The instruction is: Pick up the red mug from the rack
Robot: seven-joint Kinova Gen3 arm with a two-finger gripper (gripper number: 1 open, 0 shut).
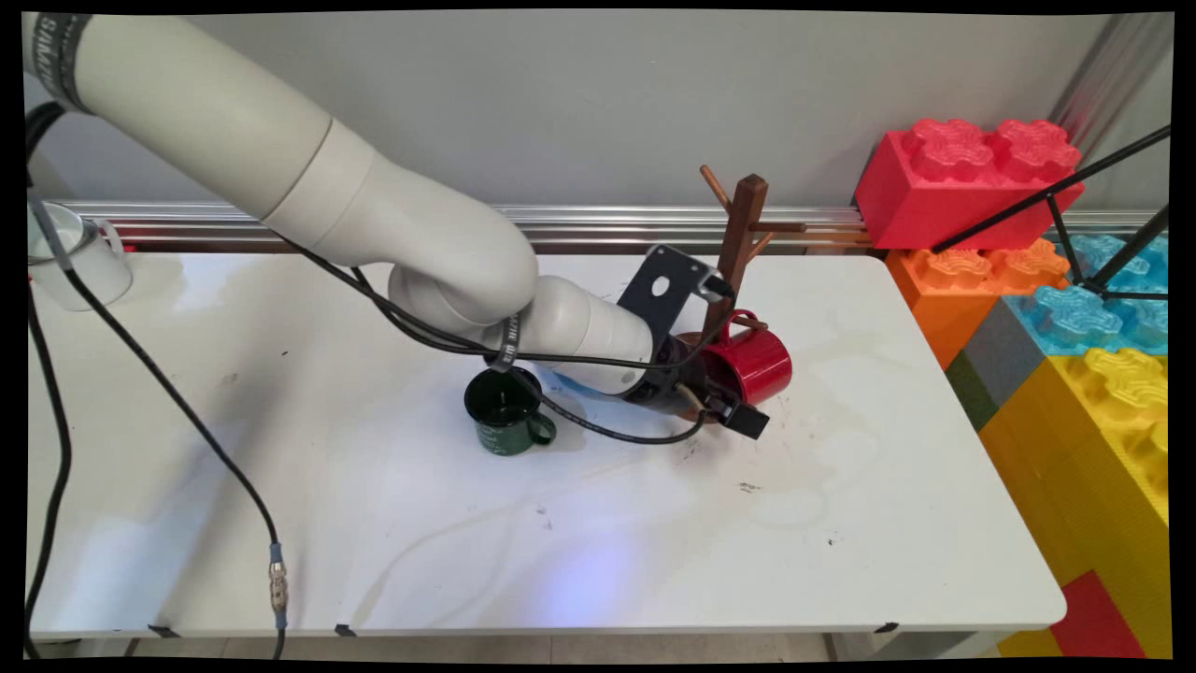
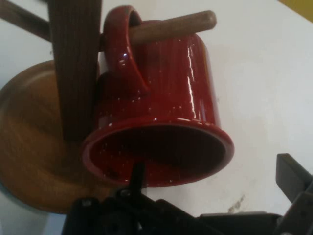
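Red mug (image 2: 161, 93) hanging on a wooden mug tree (image 1: 738, 248).
We see the gripper (image 2: 215, 196) spread open at the mug's rim, one finger (image 2: 136, 177) just inside its mouth, handle looped over a peg; a green mug (image 1: 505, 411) stands nearby.

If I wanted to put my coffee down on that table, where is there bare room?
The table's near strip, in front of the green mug, is bare, and so is the right end past the red mug. It is crowded mid-table, where the gripper, both mugs and the wooden mug tree cluster.

Overhead table view; hand view close on red mug (image 2: 161, 98).
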